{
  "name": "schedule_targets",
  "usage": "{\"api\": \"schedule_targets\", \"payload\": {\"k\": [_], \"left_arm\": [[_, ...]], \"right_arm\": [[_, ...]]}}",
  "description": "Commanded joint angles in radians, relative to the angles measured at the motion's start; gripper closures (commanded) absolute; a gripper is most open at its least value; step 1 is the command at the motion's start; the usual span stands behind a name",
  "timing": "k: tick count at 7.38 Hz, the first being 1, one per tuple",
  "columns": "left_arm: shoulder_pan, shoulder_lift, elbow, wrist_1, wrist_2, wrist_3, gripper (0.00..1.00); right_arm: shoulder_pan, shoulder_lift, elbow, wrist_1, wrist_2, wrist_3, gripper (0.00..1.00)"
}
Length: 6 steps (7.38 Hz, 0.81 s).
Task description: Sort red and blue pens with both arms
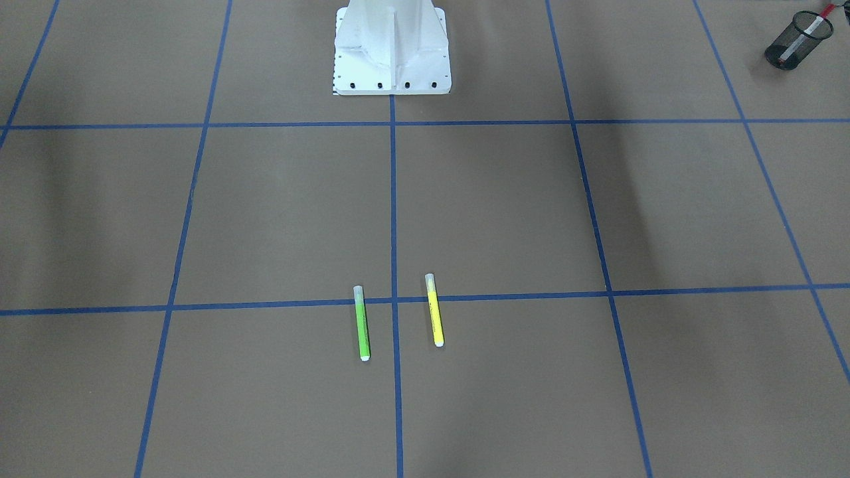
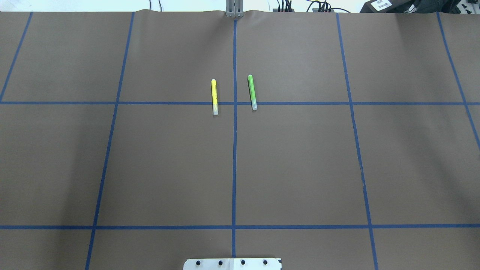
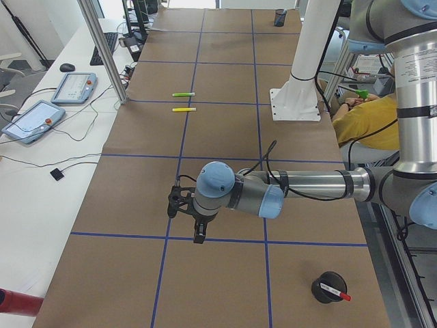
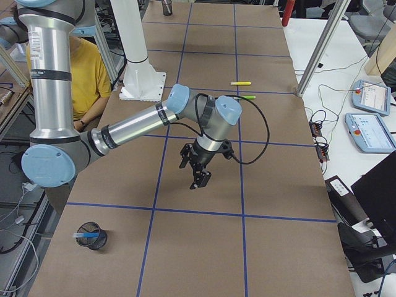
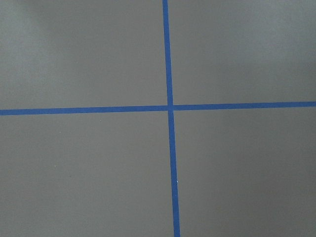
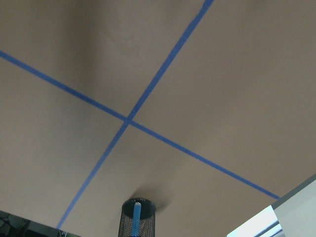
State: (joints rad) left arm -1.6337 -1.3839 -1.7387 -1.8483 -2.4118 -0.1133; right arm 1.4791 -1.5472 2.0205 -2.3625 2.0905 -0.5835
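Blue pen in mesh cup, seemingly near table edge.

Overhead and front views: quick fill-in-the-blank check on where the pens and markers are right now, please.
1. The red pen sits in a black mesh cup on the robot's ____ side.
2. The second pen, in the other mesh cup, is ____.
3. In the overhead view the yellow marker lies to the ____ of the green marker.
Missing: left; blue; left.
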Motion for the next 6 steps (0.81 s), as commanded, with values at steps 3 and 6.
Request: {"api": "schedule_targets", "payload": {"k": [3,6], "left_arm": [[0.000,-0.009,0.004,0.000,0.014,0.001,0.00],[0.000,-0.007,0.005,-0.002,0.016,0.007,0.00]], "right_arm": [[0.001,0.079,-0.329,0.785,0.141,0.581,0.00],[0.003,0.005,-0.453,0.993,0.166,0.583,0.00]]}}
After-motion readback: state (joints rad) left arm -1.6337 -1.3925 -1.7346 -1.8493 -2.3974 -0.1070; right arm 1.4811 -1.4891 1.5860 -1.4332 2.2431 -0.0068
